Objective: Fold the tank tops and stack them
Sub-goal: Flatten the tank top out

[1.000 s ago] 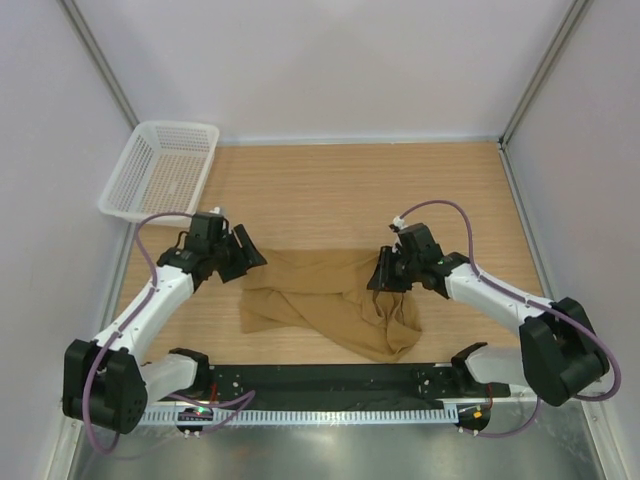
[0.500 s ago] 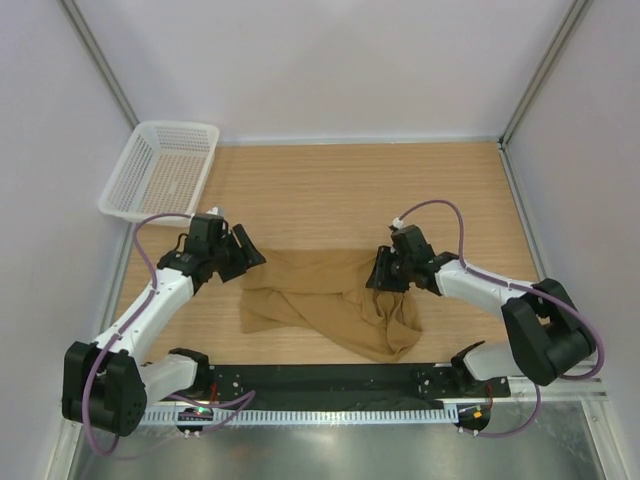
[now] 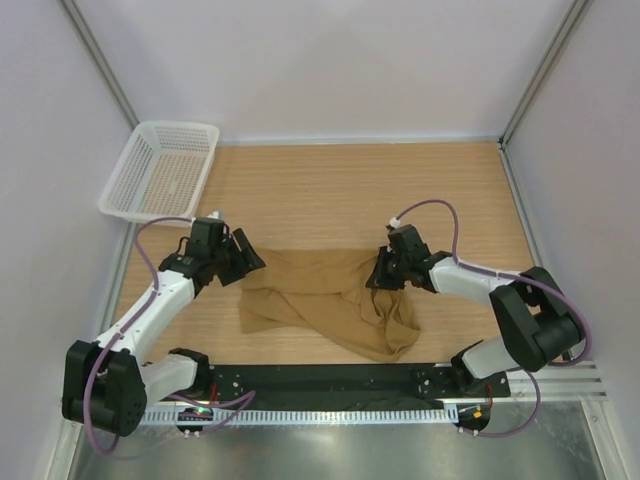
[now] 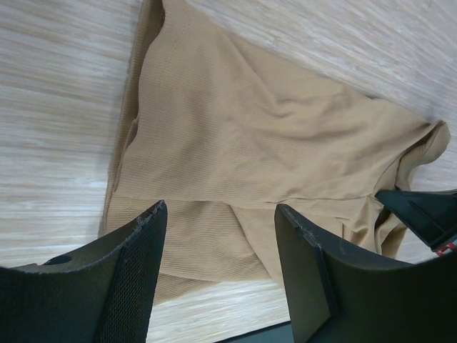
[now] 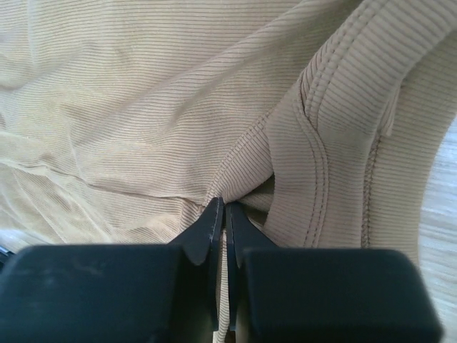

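Observation:
A tan-brown tank top (image 3: 325, 300) lies crumpled on the wooden table between the two arms. It lies across the middle of the left wrist view (image 4: 271, 150) and fills the right wrist view (image 5: 143, 107). My right gripper (image 3: 381, 277) is at the top's right edge, its jaws shut on a thin fold of ribbed cloth beside a stitched hem (image 5: 226, 206). My left gripper (image 3: 252, 262) hovers at the top's upper left corner, open, its two fingers spread with cloth and bare table showing between them (image 4: 221, 243).
A white plastic mesh basket (image 3: 160, 170) stands at the far left corner. Bare wooden table (image 3: 350, 190) stretches behind the cloth. A black rail (image 3: 320, 385) runs along the near edge, and walls enclose three sides.
The right gripper has pushed slightly left into the cloth's right edge and closed on a fold. The left arm has stayed where it was, still open.

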Robot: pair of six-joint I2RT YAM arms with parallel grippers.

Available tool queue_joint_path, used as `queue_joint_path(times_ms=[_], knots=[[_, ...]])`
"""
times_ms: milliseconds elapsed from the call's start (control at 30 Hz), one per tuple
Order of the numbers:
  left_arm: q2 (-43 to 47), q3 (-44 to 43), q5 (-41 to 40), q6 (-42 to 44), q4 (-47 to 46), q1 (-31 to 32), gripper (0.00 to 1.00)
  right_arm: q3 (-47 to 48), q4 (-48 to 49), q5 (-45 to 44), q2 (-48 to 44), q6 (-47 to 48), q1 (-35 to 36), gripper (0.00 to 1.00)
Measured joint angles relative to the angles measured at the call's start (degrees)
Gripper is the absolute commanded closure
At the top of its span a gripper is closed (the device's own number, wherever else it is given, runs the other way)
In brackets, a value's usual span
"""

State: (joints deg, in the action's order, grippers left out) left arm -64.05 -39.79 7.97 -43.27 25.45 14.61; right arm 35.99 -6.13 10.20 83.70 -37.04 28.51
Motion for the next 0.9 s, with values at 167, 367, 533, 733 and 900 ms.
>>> queue_joint_path(times_ms=[167,367,533,733,900], knots=[[0.04,1.55,-0.46,0.17,-0.02,0.00,0.37,0.72,-4.28,-1.99,-4.17,0.72,0.00,0.94],[0.07,2.43,-1.92,0.44,0.07,0.00,0.37,3.28,-7.80,-4.46,-8.72,1.84,0.00,0.99],[-1.62,2.51,-2.40,0.50,-0.07,0.00,0.39,3.39,-8.85,-4.72,-8.76,2.32,0.00,0.99],[-5.07,3.19,-3.45,0.92,-1.68,0.00,0.47,3.39,-8.94,-4.68,-8.61,2.43,0.00,0.99],[-9.44,3.21,-3.85,1.55,-3.15,0.00,0.48,3.39,-8.92,-4.63,-8.57,2.45,0.00,0.99]])
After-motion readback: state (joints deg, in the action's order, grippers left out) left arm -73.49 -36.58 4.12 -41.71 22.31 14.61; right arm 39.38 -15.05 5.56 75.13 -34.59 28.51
